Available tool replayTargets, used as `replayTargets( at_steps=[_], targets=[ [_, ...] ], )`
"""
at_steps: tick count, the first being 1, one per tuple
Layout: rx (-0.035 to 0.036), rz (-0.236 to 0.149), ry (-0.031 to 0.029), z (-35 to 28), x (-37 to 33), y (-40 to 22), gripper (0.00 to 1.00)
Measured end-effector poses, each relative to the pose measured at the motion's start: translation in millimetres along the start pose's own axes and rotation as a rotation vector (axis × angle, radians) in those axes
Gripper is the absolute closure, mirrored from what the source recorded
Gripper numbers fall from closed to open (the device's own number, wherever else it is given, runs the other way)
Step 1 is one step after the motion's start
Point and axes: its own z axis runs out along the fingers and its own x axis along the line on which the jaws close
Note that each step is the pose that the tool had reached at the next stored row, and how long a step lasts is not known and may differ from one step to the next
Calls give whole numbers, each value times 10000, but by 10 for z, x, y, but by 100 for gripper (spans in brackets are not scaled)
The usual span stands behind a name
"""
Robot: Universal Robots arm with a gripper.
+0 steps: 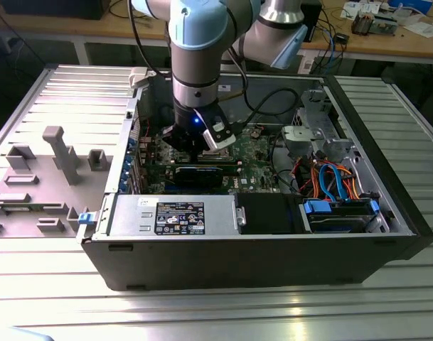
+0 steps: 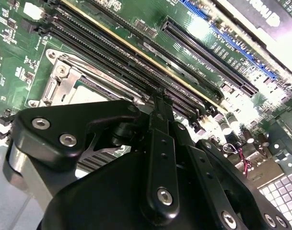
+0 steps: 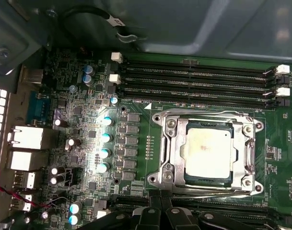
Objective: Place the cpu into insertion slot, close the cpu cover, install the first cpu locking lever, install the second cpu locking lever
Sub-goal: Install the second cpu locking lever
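The cpu [image 3: 208, 153], silver-grey on top, lies flat in the insertion slot [image 3: 253, 184] on the green board. The cpu cover [image 3: 172, 153], a silver frame, is down over it, and the chip shows through the cover's window. Thin wire levers run along the frame's edges; I cannot tell whether they are latched. My gripper [image 3: 161, 211] is shut with nothing in it, its tips just beside one edge of the socket. In the second wrist view the gripper [image 2: 157, 96] points down next to the cover [image 2: 71, 79]. In the exterior view my gripper [image 1: 202, 145] hangs low inside the open computer case.
Long black memory slots [image 3: 198, 79] flank the socket. A grey power supply box [image 1: 177, 213] sits at the case's front. Orange and blue cables [image 1: 330, 177] and a drive bay [image 1: 337, 209] fill the exterior view's right. A grey fixture plate [image 1: 52, 177] lies outside the case.
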Motion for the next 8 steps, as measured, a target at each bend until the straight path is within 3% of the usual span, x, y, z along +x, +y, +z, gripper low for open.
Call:
replayTargets(
  at_steps=[4,8],
  targets=[
    [-35,-1,2,31,20,11,89],
    [-163,-2,-15,77,26,30,89]
  ],
)
